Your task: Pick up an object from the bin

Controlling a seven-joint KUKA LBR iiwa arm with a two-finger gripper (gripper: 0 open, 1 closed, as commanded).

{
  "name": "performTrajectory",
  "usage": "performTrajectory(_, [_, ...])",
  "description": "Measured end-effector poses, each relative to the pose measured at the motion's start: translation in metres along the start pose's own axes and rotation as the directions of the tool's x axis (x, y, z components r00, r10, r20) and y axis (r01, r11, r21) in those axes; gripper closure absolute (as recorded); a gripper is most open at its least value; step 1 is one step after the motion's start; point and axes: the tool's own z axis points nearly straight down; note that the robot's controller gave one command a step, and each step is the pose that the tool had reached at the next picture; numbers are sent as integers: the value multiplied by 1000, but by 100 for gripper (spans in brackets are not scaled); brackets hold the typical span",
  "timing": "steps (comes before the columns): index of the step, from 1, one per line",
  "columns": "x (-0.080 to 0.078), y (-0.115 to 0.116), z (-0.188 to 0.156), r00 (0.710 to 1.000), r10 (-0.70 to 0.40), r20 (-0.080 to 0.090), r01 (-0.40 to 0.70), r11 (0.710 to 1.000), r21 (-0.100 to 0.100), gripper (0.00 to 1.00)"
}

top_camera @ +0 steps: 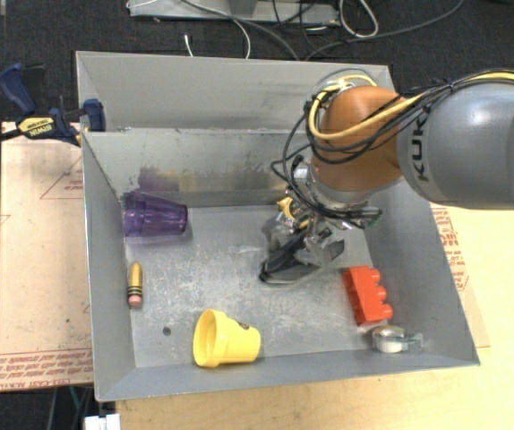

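Note:
My gripper [311, 240] is low in the middle of the bin, under the orange wrist cover. A small black thing [281, 267] lies on the floor right at its lower left edge, partly hidden by it. I cannot tell whether the gripper touches it. An orange-red toy brick [366, 296] lies just to the gripper's lower right, apart from it.
A purple ribbed cup [154, 216] lies on its side at the left wall. A yellow-and-red crayon [134, 284] lies below it. A yellow cup [225, 338] lies tipped near the front wall. A small clear, silvery piece [389, 339] sits in the front right corner.

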Motion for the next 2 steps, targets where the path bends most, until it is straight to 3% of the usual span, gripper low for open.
performTrajectory(1, [26, -25, -1, 979, -203, 16, 203, 979, 16, 100])
performTrajectory(2, [45, -35, -1, 995, -100, 20, 100, 995, 17, 100])
